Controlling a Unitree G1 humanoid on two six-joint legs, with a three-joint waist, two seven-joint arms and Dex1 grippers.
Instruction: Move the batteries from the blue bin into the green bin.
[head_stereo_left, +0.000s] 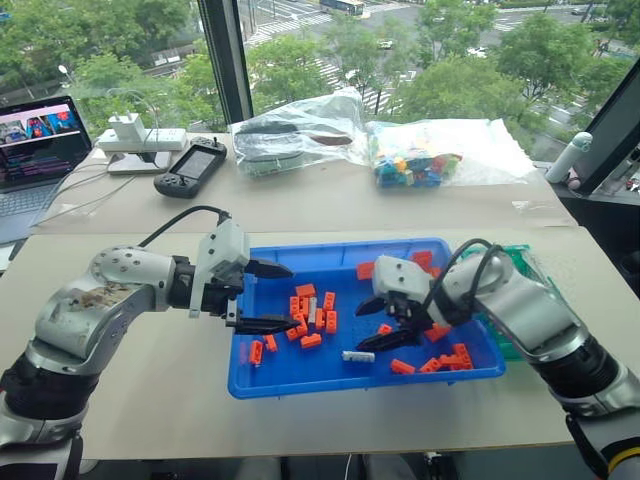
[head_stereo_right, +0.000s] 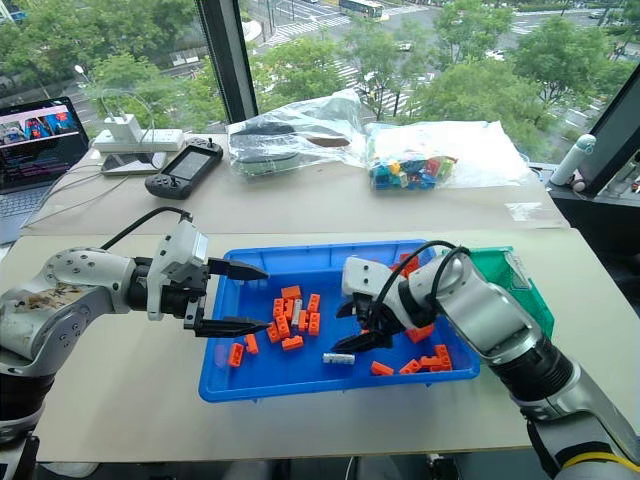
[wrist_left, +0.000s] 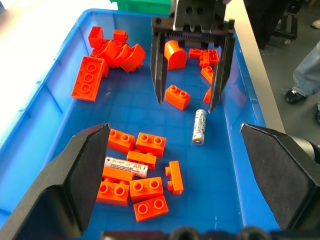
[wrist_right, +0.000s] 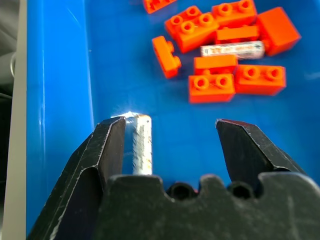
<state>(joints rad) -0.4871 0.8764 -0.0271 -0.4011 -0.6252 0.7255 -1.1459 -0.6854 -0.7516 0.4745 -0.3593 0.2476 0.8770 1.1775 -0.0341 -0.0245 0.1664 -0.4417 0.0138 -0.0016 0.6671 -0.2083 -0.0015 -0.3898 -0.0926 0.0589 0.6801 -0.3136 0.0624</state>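
Black right gripper (wrist_right: 167, 145) fingers spread, empty | AA battery (wrist_right: 142, 144) lies just inside one finger, off-centre | risk: closing nudges it away, or pinches nearby orange brick (wrist_left: 177, 96) | left gripper (head_stereo_left: 265, 296) open, idle

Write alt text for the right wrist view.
The right gripper hangs open just above a slim silvery battery lying on the floor of the bright-blue plastic tray, close beside one black finger. Farther off, a second battery lies among small orange toy bricks.
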